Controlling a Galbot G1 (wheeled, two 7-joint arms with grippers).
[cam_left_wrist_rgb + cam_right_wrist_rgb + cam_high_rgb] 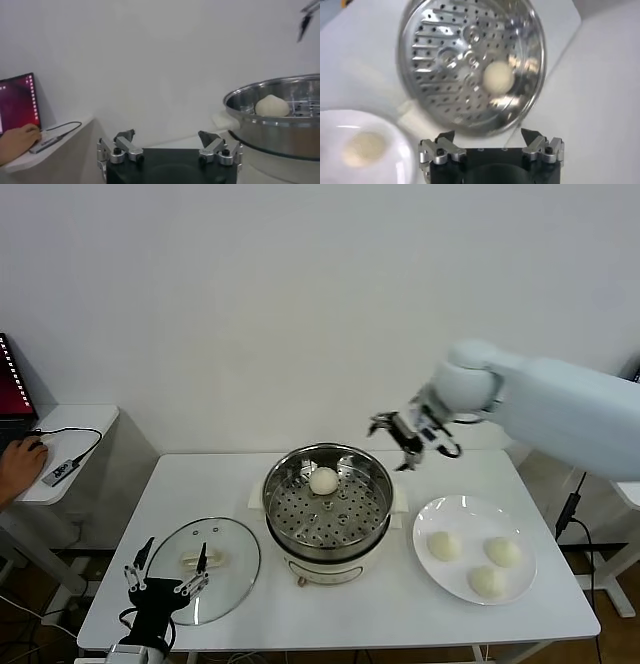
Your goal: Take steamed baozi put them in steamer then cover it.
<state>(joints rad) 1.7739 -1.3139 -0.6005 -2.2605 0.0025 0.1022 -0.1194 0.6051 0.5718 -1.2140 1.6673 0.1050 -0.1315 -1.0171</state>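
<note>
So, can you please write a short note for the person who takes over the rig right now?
Right gripper: open, empty, in the air behind the steamer, toward its right side.
Left gripper: open, empty, in the air at the front left, above the near edge of the cover.
Done: one baozi lies on the perforated tray in the steamer.
Left: three baozi wait on the white plate, to the right of the steamer. The cover lies flat on the table, to the left of the steamer; it goes on last.
</note>
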